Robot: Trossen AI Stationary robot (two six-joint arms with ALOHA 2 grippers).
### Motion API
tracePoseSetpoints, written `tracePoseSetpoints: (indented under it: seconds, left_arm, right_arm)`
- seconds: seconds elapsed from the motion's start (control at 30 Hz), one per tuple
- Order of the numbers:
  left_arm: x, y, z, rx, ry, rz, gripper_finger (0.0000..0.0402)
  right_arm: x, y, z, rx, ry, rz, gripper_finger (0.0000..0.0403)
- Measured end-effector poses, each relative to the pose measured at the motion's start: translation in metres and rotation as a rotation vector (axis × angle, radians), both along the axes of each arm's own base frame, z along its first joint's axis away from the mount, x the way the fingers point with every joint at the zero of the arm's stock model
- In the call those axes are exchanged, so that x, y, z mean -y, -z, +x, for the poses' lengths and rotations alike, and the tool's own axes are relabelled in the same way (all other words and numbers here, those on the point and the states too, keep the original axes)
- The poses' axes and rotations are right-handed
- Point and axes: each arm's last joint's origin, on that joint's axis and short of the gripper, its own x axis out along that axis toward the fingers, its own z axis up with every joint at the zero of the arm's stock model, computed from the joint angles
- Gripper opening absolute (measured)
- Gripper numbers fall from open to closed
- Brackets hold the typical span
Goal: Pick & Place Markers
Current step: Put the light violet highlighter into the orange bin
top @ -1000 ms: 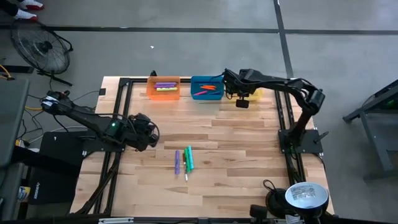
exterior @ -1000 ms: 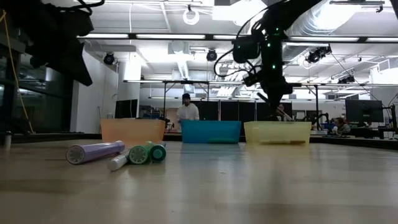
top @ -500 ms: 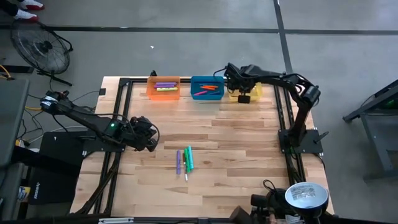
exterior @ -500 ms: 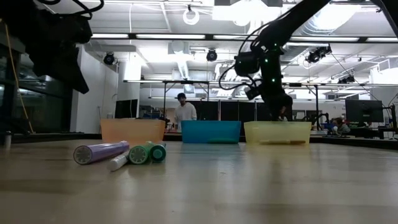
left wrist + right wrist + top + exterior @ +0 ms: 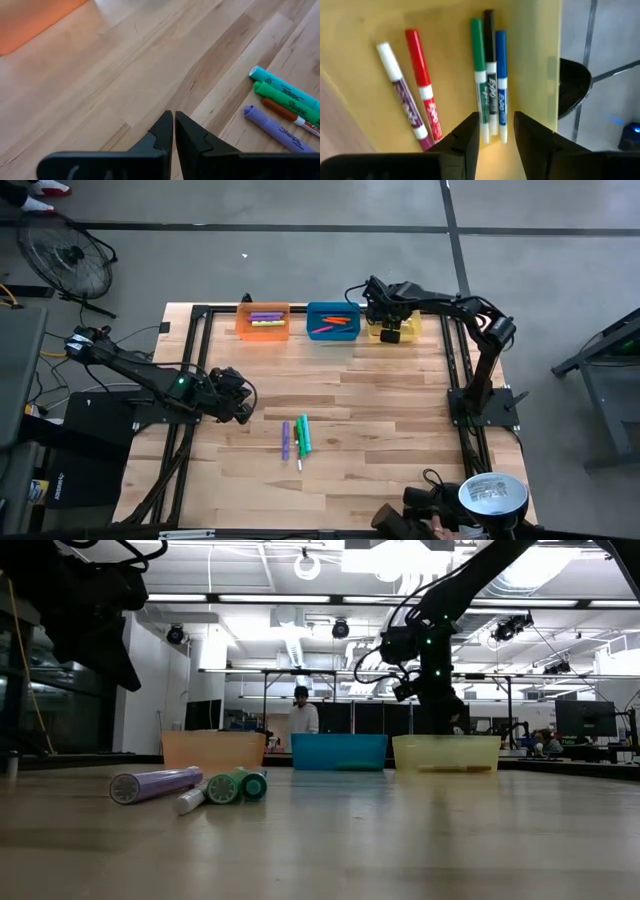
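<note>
Several markers lie flat mid-table: a purple one [image 5: 285, 440], green ones [image 5: 304, 435] and a thin orange-and-white one [image 5: 290, 114]. My left gripper [image 5: 173, 116] is shut and hovers above the wood to their left [image 5: 238, 405]. My right gripper [image 5: 496, 117] stands open over the yellow bin [image 5: 535, 60] at the far edge [image 5: 392, 332], with nothing between its fingers. On the bin's floor lie purple [image 5: 402, 100], red [image 5: 422, 85], green [image 5: 479, 75], black [image 5: 490, 60] and blue [image 5: 500, 75] markers.
An orange bin [image 5: 263, 321] and a blue bin [image 5: 333, 321], each with markers in it, stand left of the yellow one along the far edge. A dark metal frame [image 5: 200, 315] runs round the tabletop. A person [image 5: 303, 715] stands far behind the bins.
My right gripper has moved toward the table's far edge and come down over the yellow bin, its fingers now low behind the bin's wall in the low view. My left wrist has turned a little in place.
</note>
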Motion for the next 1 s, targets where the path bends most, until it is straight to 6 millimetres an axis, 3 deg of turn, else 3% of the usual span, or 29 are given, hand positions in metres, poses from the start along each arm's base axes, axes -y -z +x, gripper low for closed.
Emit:
tracePoseSetpoints:
  seconds: [0.43,0.63,1.0]
  left_arm:
    - [0.0,0.0,0.001,0.008,-0.001,-0.002,0.0017]
    - [0.001,-0.002,0.003,0.04,0.0,-0.014,0.0017]
    - [0.003,-0.004,0.006,0.079,0.004,-0.039,0.0017]
  right_arm:
    - [-0.006,-0.004,0.008,0.19,0.303,-0.048,0.0098]
    - [-0.012,-0.01,0.018,0.302,0.398,0.014,0.0092]
    - [-0.021,-0.047,0.04,0.393,0.379,0.037,0.0083]
